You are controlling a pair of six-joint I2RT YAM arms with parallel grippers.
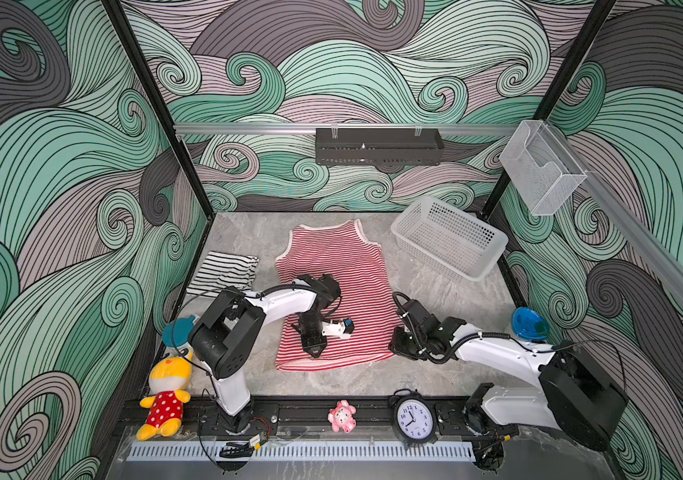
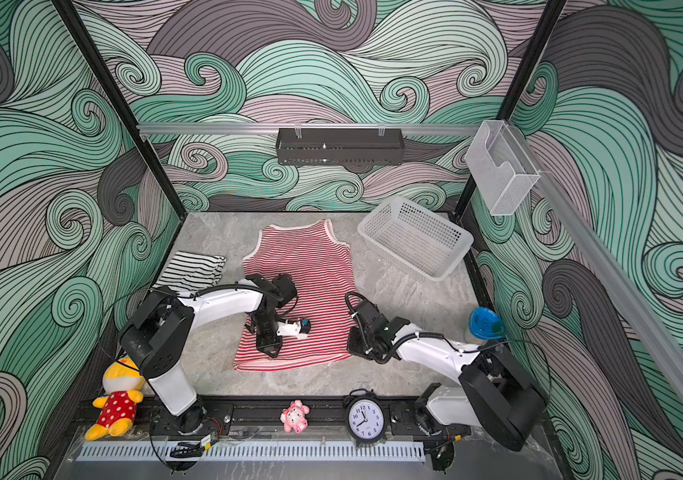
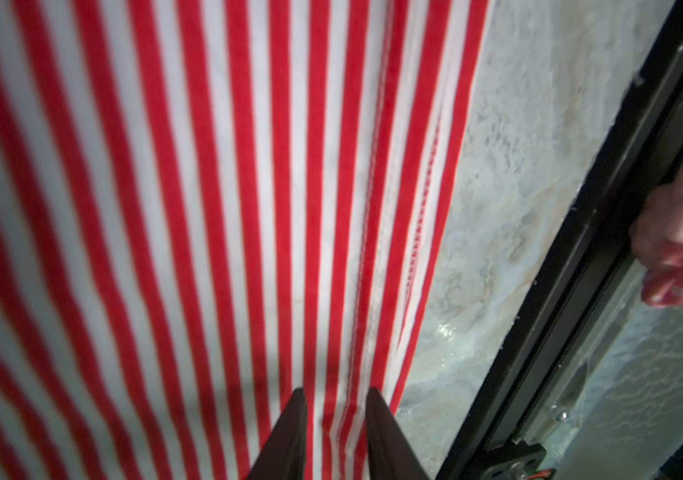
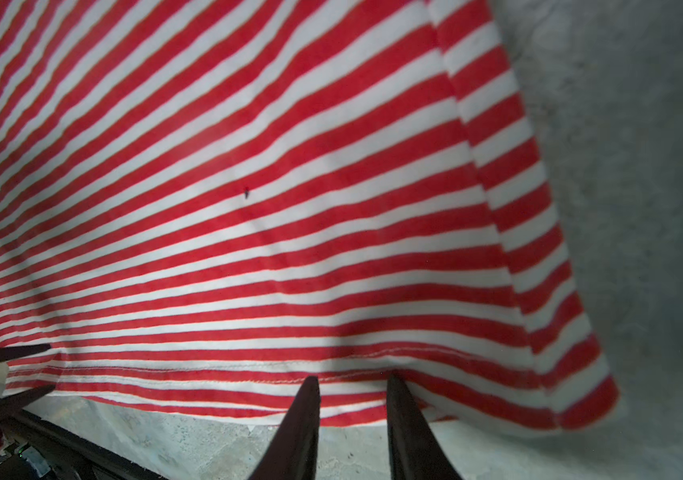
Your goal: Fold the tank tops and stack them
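The red-and-white tank top (image 1: 344, 266) lies spread flat on the grey table, neckline toward the back wall. The black-and-white tank top (image 1: 223, 272) lies folded at the left, beside it. My left gripper (image 1: 315, 353) points down onto the near hem, left of its middle. In the left wrist view the left gripper (image 3: 336, 395) stands open, its tips apart on the stitched hem with cloth showing between them. My right gripper (image 1: 394, 345) sits at the hem's near right corner. In the right wrist view the right gripper (image 4: 352, 380) is open too, tips resting on the hem edge.
A white mesh basket (image 1: 447, 243) stands tilted at the back right. Along the front rail sit a yellow plush toy in a red polka-dot dress (image 1: 164, 399), a pink toy (image 1: 341, 415) and a black alarm clock (image 1: 413, 419). A blue object (image 1: 528, 324) lies by the right wall.
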